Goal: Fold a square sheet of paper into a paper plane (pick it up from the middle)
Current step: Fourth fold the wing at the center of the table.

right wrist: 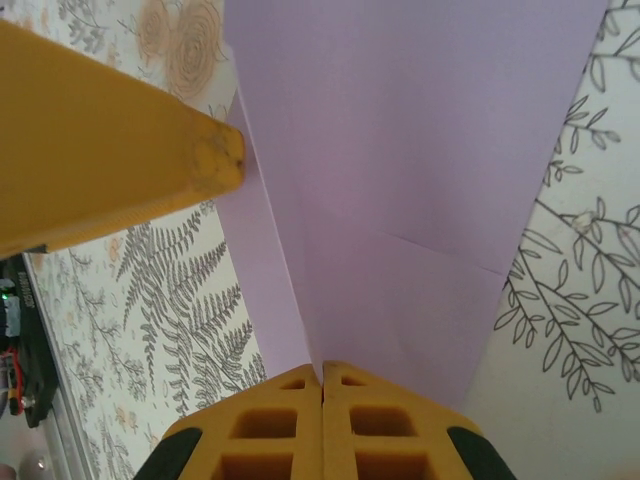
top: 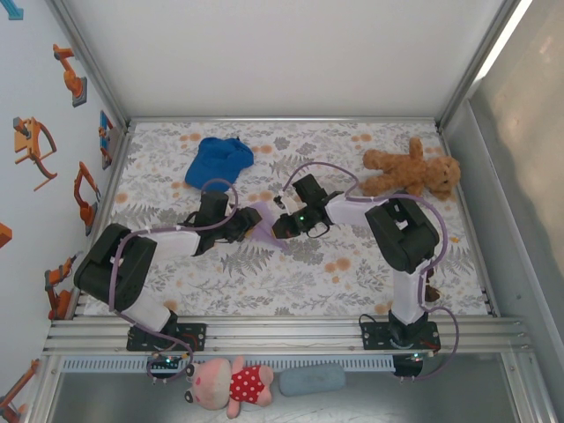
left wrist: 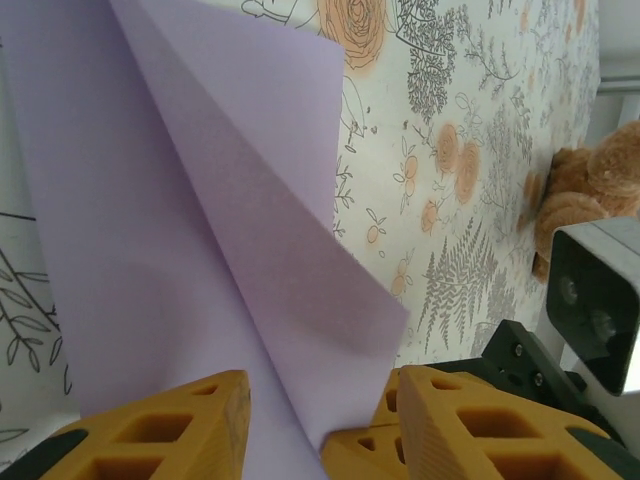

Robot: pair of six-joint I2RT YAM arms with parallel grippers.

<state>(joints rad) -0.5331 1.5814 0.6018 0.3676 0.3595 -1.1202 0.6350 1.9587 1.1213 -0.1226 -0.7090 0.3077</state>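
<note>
The lavender square sheet of paper (top: 264,224) is partly folded and lifted at mid-table between the two arms. In the left wrist view the sheet of paper (left wrist: 200,250) shows a diagonal fold with a flap standing up. My left gripper (left wrist: 318,400) is open, its yellow fingers (left wrist: 170,430) standing either side of the flap's lower tip without pressing it. My right gripper (right wrist: 322,372) is shut on the paper's (right wrist: 420,180) creased edge, which runs into the closed pads. In the top view, the left gripper (top: 243,226) and right gripper (top: 280,226) nearly meet.
A blue cap (top: 218,161) lies at the back left and a brown teddy bear (top: 410,170) at the back right. A pink plush (top: 231,384) and a grey pouch (top: 312,380) rest below the front rail. The floral tablecloth (top: 335,264) covers the table.
</note>
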